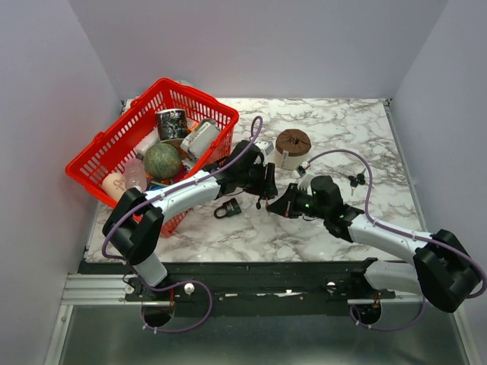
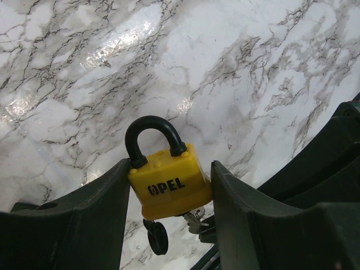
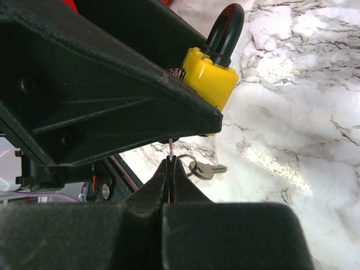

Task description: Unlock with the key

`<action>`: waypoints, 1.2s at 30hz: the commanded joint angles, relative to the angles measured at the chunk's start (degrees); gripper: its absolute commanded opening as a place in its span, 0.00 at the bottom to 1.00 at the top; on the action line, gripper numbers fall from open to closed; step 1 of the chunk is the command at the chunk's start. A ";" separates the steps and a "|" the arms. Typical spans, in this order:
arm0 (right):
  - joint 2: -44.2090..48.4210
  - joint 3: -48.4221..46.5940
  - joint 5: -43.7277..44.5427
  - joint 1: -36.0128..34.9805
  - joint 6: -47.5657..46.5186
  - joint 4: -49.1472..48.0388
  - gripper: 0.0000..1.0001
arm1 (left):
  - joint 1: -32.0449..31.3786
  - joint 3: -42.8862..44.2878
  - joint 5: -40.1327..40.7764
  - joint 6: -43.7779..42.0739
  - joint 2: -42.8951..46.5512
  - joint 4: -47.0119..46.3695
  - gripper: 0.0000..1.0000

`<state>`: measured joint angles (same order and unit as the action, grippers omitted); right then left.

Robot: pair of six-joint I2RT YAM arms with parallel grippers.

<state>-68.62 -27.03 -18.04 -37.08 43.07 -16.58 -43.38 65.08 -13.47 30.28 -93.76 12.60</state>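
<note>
Your left gripper (image 2: pixel 171 169) clamps the yellow padlock (image 2: pixel 169 188) clear of the marble table (image 2: pixel 253 67), baring its underside. Just below the padlock, your right gripper (image 3: pixel 170 163) is pinched shut on the key (image 2: pixel 156 237), apparently lining it up with the keyhole.

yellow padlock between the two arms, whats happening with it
The left gripper holds the yellow padlock by its sides. The right gripper is pinched shut just beneath the lock, on thin metal that seems to be the key or its ring; a spare silver key dangles beside it. The shackle looks seated in the body, so the lock is not open yet.
</note>
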 commanded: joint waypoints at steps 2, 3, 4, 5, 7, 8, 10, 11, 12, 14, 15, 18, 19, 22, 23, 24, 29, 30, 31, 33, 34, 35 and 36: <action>1.65 0.66 2.31 -0.36 -0.44 2.25 0.01 | -0.31 1.19 0.64 -0.57 1.38 -1.26 0.00; 1.82 0.75 2.31 -0.36 -0.53 2.34 0.01 | -0.31 1.19 0.64 -0.58 1.30 -1.26 0.00; 1.82 0.75 2.40 -0.36 -0.62 2.51 0.01 | -0.31 1.19 0.56 -0.58 1.21 -1.18 0.00; 1.74 0.66 2.40 -0.36 -0.62 2.60 0.01 | -0.31 1.19 0.55 -0.58 1.12 -1.26 0.00; 1.39 0.57 2.22 -0.36 -0.53 2.43 0.01 | -0.31 1.28 0.55 -0.66 1.03 -1.17 0.00; 1.21 0.66 1.96 -0.45 -0.53 2.34 0.01 | -0.31 1.28 0.64 -0.66 1.03 -1.17 0.00; 0.77 0.83 1.78 -0.54 -0.36 2.08 0.01 | -0.31 1.37 0.82 -0.75 1.12 -1.00 0.00; 0.77 0.92 1.78 -0.71 -0.27 1.99 0.01 | -0.31 1.37 0.82 -0.84 1.12 -0.91 0.00; 0.59 1.01 1.78 -0.71 -0.27 1.99 0.01 | -0.31 1.37 0.82 -0.75 1.12 -1.00 0.00; 0.59 1.10 1.78 -0.80 -0.27 1.99 0.01 | -0.31 1.45 0.82 -0.84 1.12 -1.00 0.00; 0.42 1.10 1.78 -0.71 -0.18 1.99 0.01 | -0.31 1.37 0.82 -0.84 1.03 -1.00 0.00; 0.24 0.84 1.43 -0.71 -0.09 1.81 0.01 | -0.31 1.37 0.73 -0.84 1.03 -1.00 0.00; 0.07 0.57 1.34 -0.71 -0.09 1.99 0.01 | -0.31 1.45 0.73 -0.84 0.94 -1.00 0.00; -0.11 0.66 1.17 -0.80 0.00 2.16 0.01 | -0.31 1.54 0.91 -0.93 0.94 -0.82 0.00; -0.11 0.75 1.43 -0.80 0.00 2.08 0.01 | -0.31 1.54 0.91 -0.93 0.94 -0.82 0.00; -0.20 0.75 1.52 -0.80 -0.09 2.16 0.01 | -0.31 1.54 0.91 -0.93 0.86 -0.82 0.00; -1.08 0.57 1.26 -0.80 0.17 2.25 0.01 | -0.31 1.46 0.99 -1.02 1.03 -0.82 0.00; -1.16 0.57 1.17 -0.80 0.26 2.34 0.01 | -0.31 1.54 0.91 -1.02 1.03 -0.82 0.00; -1.34 0.66 1.25 -0.80 0.26 2.17 0.01 | -0.31 1.46 0.91 -1.02 0.94 -0.82 0.00; -1.34 0.40 1.43 -0.80 0.09 2.25 0.01 | -0.31 1.45 0.91 -1.02 1.03 -0.82 0.00; -1.34 0.22 1.52 -0.89 0.00 2.34 0.01 | -0.31 1.45 0.82 -1.02 1.03 -0.82 0.00; -1.34 0.05 1.69 -0.80 -0.18 2.43 0.01 | -0.31 1.45 0.91 -1.02 1.03 -1.00 0.00; -1.34 -0.13 1.78 -0.80 -0.18 2.52 0.01 | -0.31 1.45 0.82 -1.02 1.03 -0.82 0.00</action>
<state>-69.47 -26.89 -17.52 -37.47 43.09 -14.66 -43.38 65.08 -12.88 29.82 -93.76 12.95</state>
